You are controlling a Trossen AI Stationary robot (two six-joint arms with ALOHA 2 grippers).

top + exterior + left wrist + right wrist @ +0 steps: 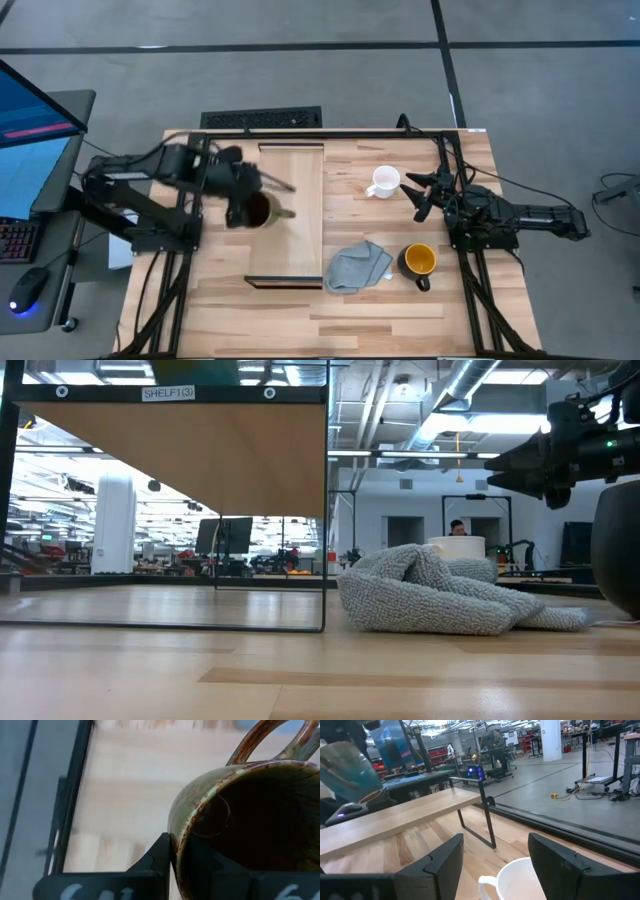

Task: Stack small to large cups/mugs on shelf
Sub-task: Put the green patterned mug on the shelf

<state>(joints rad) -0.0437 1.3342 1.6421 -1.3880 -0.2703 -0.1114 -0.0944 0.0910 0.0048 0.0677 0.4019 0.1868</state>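
My left gripper (250, 205) is shut on the brown-olive mug (260, 210) over the left part of the shelf (300, 230); the mug fills the right half of the left wrist view (240, 820). The small white mug (384, 182) stands on the table right of the shelf. My right gripper (418, 197) is open just right of it; in the right wrist view its fingers stand either side of the white mug (520, 880) without touching. The black mug with the yellow-orange inside (418, 260) stands near the table's near right. My left gripper holds the brown-olive mug by its rim (175, 845), one finger (160, 857) outside the wall and one inside the dark hollow. The handle (255, 742) is on the side away from the fingers. The mug is tilted above the shelf board, as the right wrist view (350, 765) shows.
A grey cloth (357, 266) lies crumpled on the table between the shelf's near end and the black mug; in the low view it (440, 600) hides most of the white mug. The shelf stands on thin dark metal legs (325, 510). A keyboard (262, 120) lies on the desk left of the table.
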